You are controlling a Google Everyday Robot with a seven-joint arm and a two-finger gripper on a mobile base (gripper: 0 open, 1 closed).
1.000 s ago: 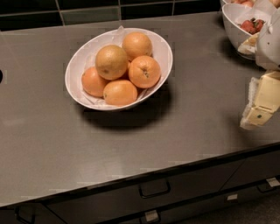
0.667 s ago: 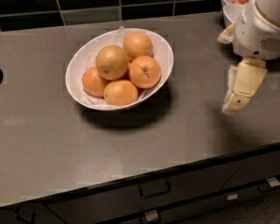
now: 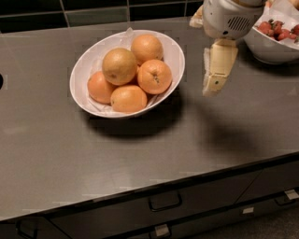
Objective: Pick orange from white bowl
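The orange (image 3: 119, 65), the largest and palest fruit with dull dimpled skin, lies on top of the pile in the white bowl (image 3: 80, 70). The bowl is wide, shallow and paper-lined, and stands on the dark counter at the centre left. Several smaller, deeper-orange fruits (image 3: 154, 76) lie around the orange. My gripper (image 3: 216, 70) hangs from its white wrist at the upper right. It is above the counter just right of the bowl's rim, apart from the bowl and the fruit. It holds nothing that I can see.
A deeper white bowl with red fruit (image 3: 270, 47) stands at the back right, partly behind my wrist. A black tiled wall (image 3: 93, 9) runs along the back. The counter's front edge (image 3: 154, 184) has drawers with handles (image 3: 164, 201) below it.
My gripper has moved left and towards the back, from the right edge of the counter to just beside the white bowl. The fruit and bowls have not moved.
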